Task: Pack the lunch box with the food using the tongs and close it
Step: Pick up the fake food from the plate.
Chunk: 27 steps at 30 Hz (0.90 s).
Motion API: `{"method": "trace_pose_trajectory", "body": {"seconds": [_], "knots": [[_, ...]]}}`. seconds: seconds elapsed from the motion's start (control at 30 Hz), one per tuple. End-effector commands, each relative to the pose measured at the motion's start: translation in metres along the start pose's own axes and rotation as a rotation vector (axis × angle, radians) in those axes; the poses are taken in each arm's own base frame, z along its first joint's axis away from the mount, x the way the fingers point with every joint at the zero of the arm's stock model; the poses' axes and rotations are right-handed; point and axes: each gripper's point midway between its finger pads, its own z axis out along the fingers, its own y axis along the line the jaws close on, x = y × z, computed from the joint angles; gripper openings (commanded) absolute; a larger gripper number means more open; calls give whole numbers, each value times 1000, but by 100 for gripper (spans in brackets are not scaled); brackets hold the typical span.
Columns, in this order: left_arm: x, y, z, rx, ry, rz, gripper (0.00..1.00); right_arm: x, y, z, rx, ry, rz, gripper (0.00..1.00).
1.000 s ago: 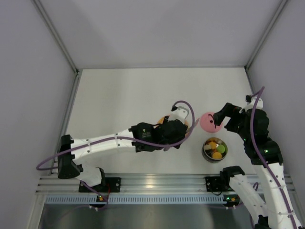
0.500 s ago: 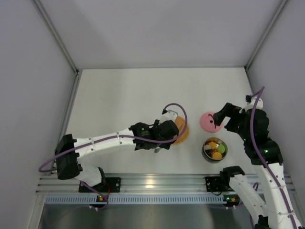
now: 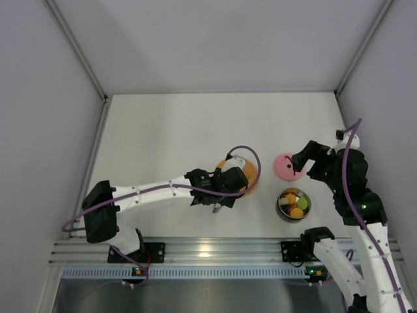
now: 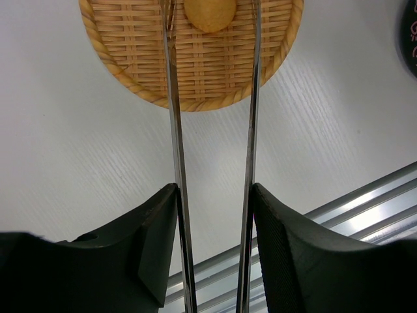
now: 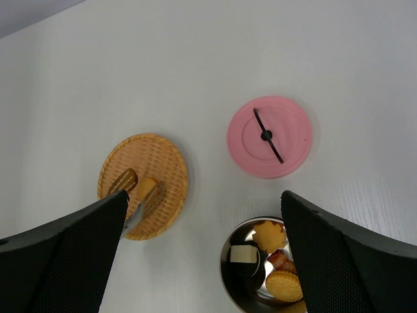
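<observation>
1. From overhead, your left gripper hangs at the near rim of the woven mat. It grips the tongs, whose joined end pokes out toward the rail at the table's near edge.
2. Same view: the lunch box stands uncovered close to that rail, with food inside. Its pink lid lies flat just beyond it, apart from both box and mat. Your right gripper hangs at the lid's right edge. The far and left parts of the table give you the most room.
3. The left wrist view shows the left gripper narrowed, its pads pressing both arms of the tongs. The arms run forward over the mat, one on each side of a tan biscuit, with bare gaps between. The tips are cut off by the top edge.
4. The right wrist view shows the right gripper spread wide and holding nothing. The lid lies ahead of it and the lunch box between its fingers, with several biscuits inside. The mat sits to the left, well apart from the lid.
</observation>
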Motion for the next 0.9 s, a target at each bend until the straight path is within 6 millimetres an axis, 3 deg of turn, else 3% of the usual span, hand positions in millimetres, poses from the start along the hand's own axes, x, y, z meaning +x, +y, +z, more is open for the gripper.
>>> {"method": "trace_pose_trajectory", "body": {"seconds": [0.0, 0.53, 0.87], "knots": [[-10, -7, 2, 27, -29, -21, 53, -4, -5, -6, 22, -12, 1, 99], [-14, -5, -2, 26, -39, -30, 44, -6, -4, -5, 20, -11, 1, 99], [-31, -5, -21, 51, -94, -36, 41, -10, -2, -6, 15, -17, 0, 99]]}}
